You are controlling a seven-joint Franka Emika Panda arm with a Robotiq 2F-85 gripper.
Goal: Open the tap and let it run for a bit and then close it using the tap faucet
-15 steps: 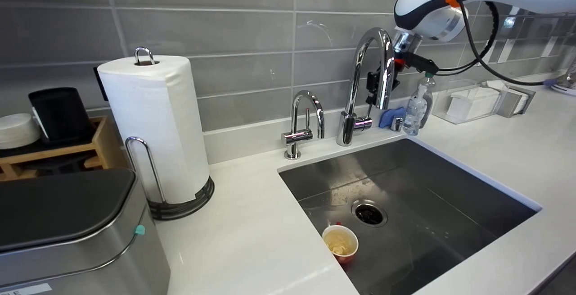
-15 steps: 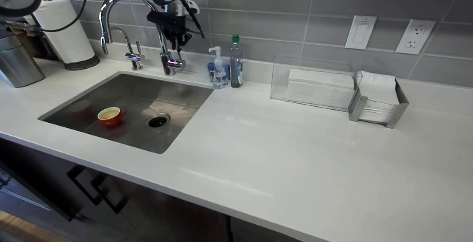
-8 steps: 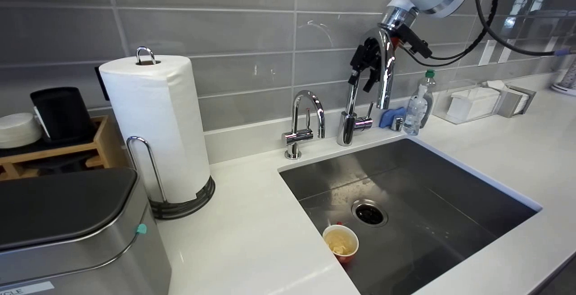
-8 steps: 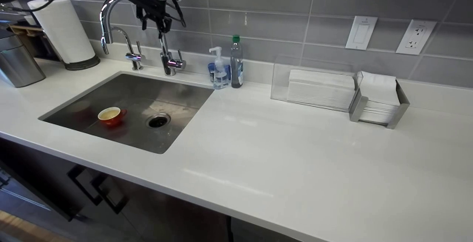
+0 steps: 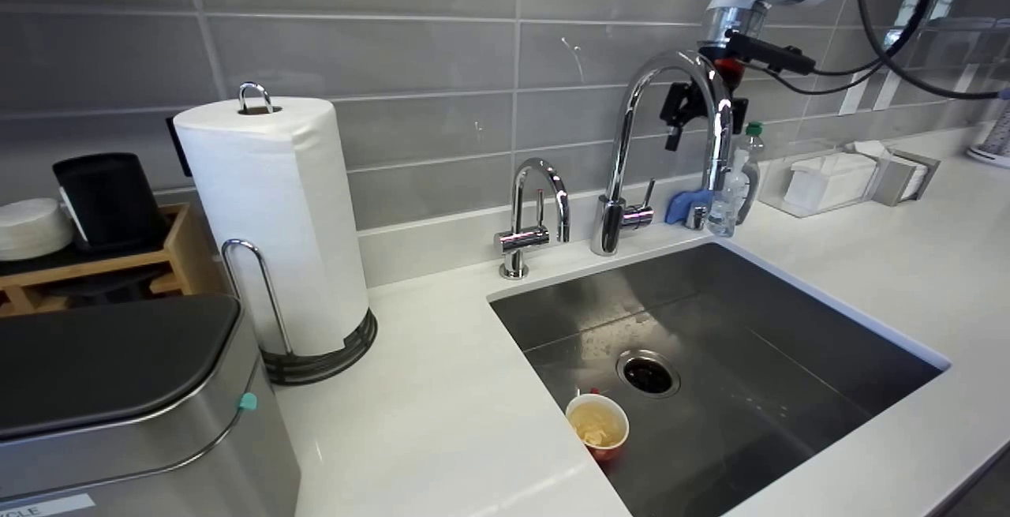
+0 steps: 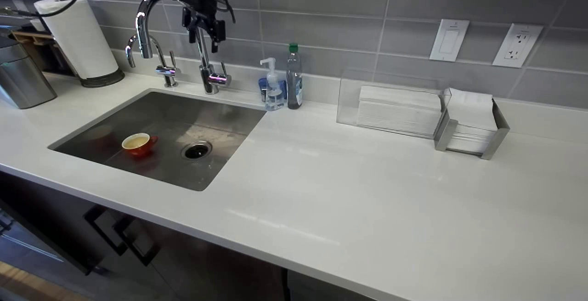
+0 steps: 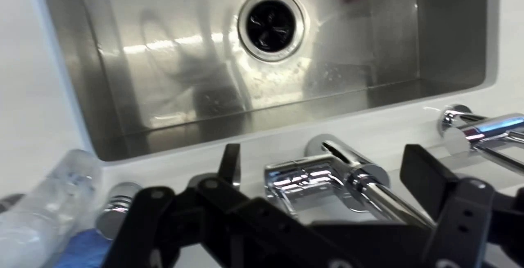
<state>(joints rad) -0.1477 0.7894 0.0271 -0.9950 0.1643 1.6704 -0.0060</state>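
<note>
The tap is the tall chrome faucet with the arched spout, standing behind the sink; it shows in both exterior views. Its thin lever points up from the side of the base. No water stream is visible below the spout. My gripper hangs above the lever, close by the tap's neck, its jaws spread wide with nothing held. In the wrist view the tap's base and side handle appear below, between the open fingers. Whether the gripper touches the neck I cannot tell.
A shorter chrome tap stands beside the tall one. On the lever side are a pump bottle, a green-capped bottle and a blue cloth. A red cup sits in the sink. The tiled wall is close behind.
My gripper has opened and risen off the lever, shifting first towards the tap's neck, then partly back. The tap's spout has swung to the right in both exterior views.
</note>
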